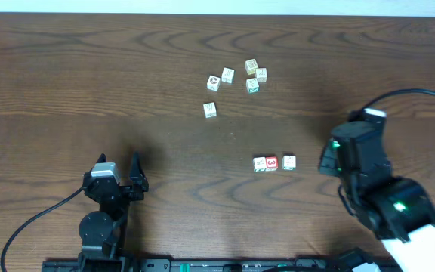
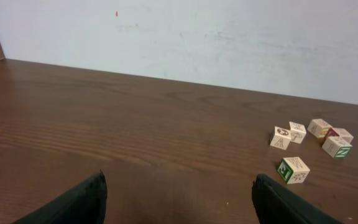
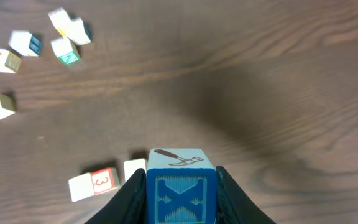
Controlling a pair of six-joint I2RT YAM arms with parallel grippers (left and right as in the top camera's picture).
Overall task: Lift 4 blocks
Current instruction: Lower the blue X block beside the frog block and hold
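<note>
Dark wood-grain table [image 1: 66, 68] fills every view, with a plain white wall [image 2: 166, 37] at its far edge.

Nearest the robot, the left gripper [image 1: 119, 175] hangs over bare wood with its jaws spread wide and nothing between them. It is well apart from every cube.

The right gripper [image 3: 179, 176] has its jaws closed on the blue-faced block [image 3: 180, 198], pinching it by two opposite sides. A white face with a small hammer picture shows on the side of the block away from the camera. The block looks large against the table beyond it, so I judge it to be lifted clear of the surface, though no view shows the gap itself.

Beyond the fingers three more task cubes sit in a short row on the table. The red-faced block [image 1: 271, 162] is in the middle, the first white-faced block [image 1: 260, 163] touches it on one side, and the second white-faced block [image 1: 289, 162] is just beside it on the other.

Farther off, a lone pale cube [image 1: 210, 109] lies by itself. Farthest of all, a loose cluster of pale cubes [image 1: 252, 75] rests near the back of the table.

By my reckoning one of the four blocks is up and three are left to lift. All three are upright and within the right arm's reach.
</note>
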